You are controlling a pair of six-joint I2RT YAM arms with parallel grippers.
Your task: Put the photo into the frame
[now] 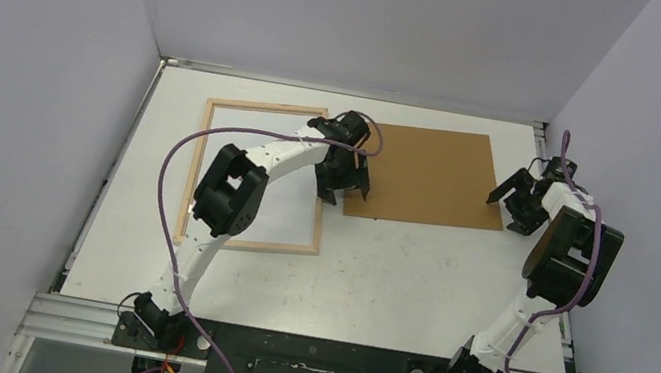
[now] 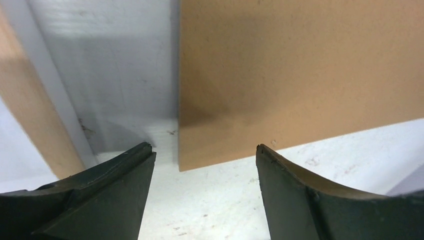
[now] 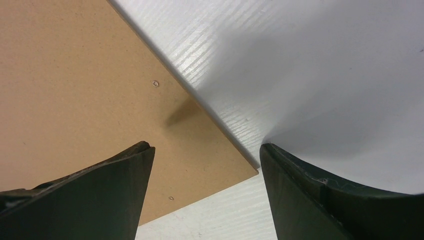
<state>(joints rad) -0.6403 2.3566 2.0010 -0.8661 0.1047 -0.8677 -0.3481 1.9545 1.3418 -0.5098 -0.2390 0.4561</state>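
**Desk:** Where's the frame, and which way does it run?

**Me:** From the overhead camera I see the frame lying flat on the table, left of centre, pale wood side up. Its long axis runs from the arms' side toward the far wall, skewed a little, so its short ends face near and far.

**Desk:** Anything in it?

**Me:** Inside the opening I see only a white surface. I can't tell whether that is bare table or a sheet. The left arm crosses above it diagonally, from near left to far right.

**Desk:** And the photo?

**Me:** I can't locate the photo from these cameras. What does show is a brown backing board, flat on the table just right of the frame and apart from it, with its long axis left to right.

**Desk:** Grippers?

**Me:** The left gripper hangs over the board's near-left corner. On its wrist camera that corner sits between the fingers, with a strip of the frame's wood at the left edge. Its jaws stand wide apart with nothing between them.

The right gripper is at the board's right edge. Its wrist camera shows a board corner under the left finger and white table under the right one. Those jaws are also spread, holding nothing.
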